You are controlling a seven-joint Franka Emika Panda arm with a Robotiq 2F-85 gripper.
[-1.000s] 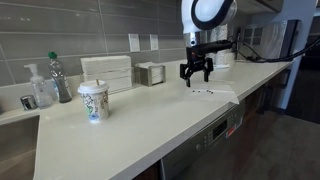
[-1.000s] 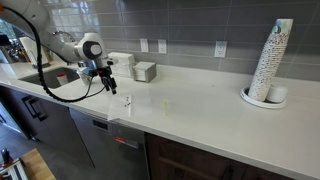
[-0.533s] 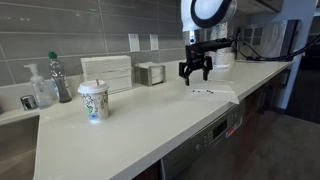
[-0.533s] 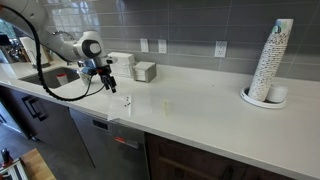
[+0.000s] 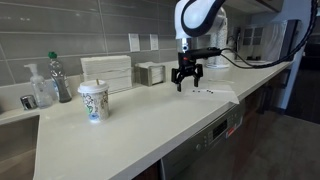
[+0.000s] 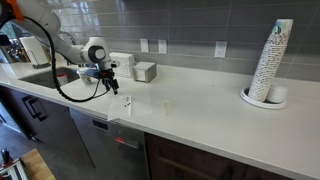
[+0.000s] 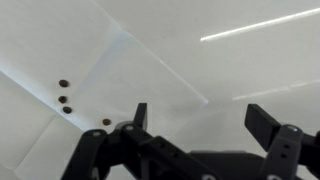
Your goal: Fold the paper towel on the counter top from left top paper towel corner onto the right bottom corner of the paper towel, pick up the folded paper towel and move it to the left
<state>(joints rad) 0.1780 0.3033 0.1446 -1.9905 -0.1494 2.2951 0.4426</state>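
Paper towel (image 7: 100,70): lying flat on the counter (image 5: 130,125), small dark loose pieces on it.
Pincer (image 5: 185,82): mine hangs spread and empty just above the towel.

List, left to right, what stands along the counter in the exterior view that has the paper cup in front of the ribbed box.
Clear pump bottle → green-capped bottle → paper cup → small square holder → gripper, open → paper towel. The ribbed box is left out, since the cup overlaps it.

Grey tiled wall (image 6: 190,25), dark cabinets (image 6: 200,160)
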